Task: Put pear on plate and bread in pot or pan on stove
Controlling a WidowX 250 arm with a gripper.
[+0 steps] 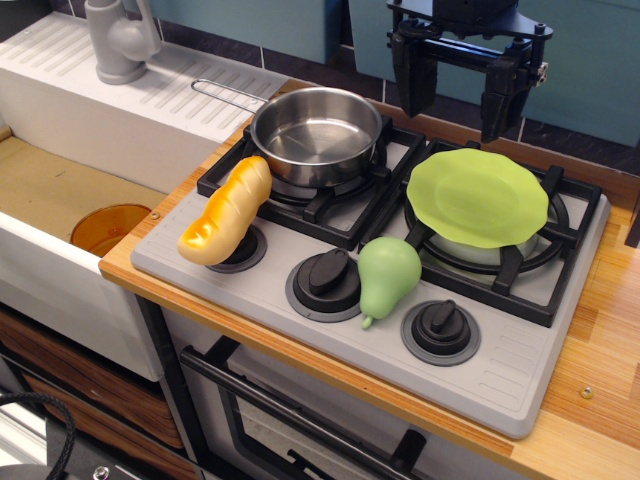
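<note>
The light-green pear point(388, 275) lies on the grey stove point(500, 375) between the middle and right knobs, stem toward the front. The lime-green plate point(478, 196) rests on the right burner grate. The yellow-orange bread point(227, 211) lies by the left knob, leaning on the left grate. The steel pot point(316, 133) sits on the left burner, empty, its wire handle pointing left. My gripper point(455, 98) hangs open and empty high at the back, above the plate.
A white sink unit with a grey faucet point(118, 40) stands to the left. An orange bowl point(110, 228) sits in the sink basin. The wooden counter point(600, 350) runs along the stove's right side. An oven door handle point(290, 420) is below the front.
</note>
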